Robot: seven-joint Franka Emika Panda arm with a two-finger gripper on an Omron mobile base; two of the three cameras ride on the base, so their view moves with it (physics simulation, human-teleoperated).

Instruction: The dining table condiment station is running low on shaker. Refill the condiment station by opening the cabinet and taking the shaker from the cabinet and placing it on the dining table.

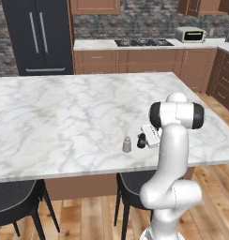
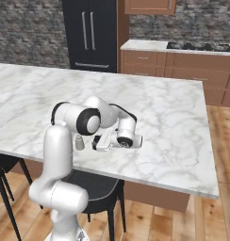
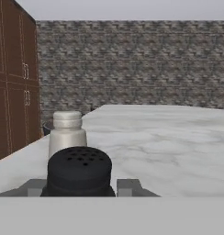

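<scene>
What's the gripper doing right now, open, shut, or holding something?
Gripper: closed on the small black shaker, low over the white marble dining table, near the pale grey shaker.

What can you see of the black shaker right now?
The black shaker is a matte cylinder with a rounded, perforated top, upright in the hand view between the gripper fingertips at the dining table edge. The pale grey shaker stands just beyond it. Its base is hidden, so table contact is unclear.

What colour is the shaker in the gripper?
Black, with a perforated top; the hand view shows the shaker best.
</scene>
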